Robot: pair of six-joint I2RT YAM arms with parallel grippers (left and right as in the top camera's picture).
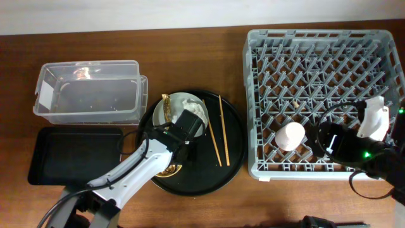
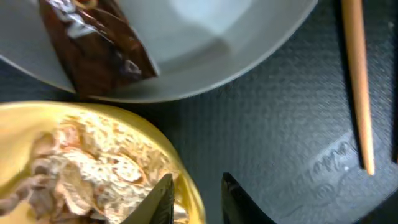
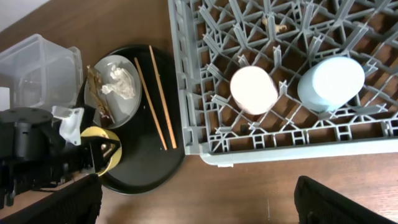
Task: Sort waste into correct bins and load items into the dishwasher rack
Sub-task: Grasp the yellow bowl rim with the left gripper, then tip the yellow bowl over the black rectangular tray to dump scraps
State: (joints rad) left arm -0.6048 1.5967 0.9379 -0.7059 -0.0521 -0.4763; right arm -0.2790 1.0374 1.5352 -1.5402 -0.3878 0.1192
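Observation:
My left gripper (image 2: pixel 196 199) is closing on the rim of the yellow bowl (image 2: pixel 37 124): one finger inside, one outside. The bowl holds brownish food scraps (image 2: pixel 81 168) and sits on the round black tray (image 1: pixel 209 171). The grey plate (image 1: pixel 176 121) beside it carries the white tissue (image 1: pixel 192 106) and the brown foil wrapper (image 2: pixel 93 43). Two chopsticks (image 1: pixel 219 130) lie on the round tray. The rack (image 1: pixel 323 63) holds the upturned pink cup (image 1: pixel 291 136) and blue cup (image 3: pixel 329 84). My right gripper (image 3: pixel 199 205) is open and empty, high over the rack's front right.
The clear tub (image 1: pixel 88 92) stands at the back left, with the shallow black rectangular tray (image 1: pixel 73 155) in front of it. The rack fills the right side. The left arm reaches over the round tray from the front.

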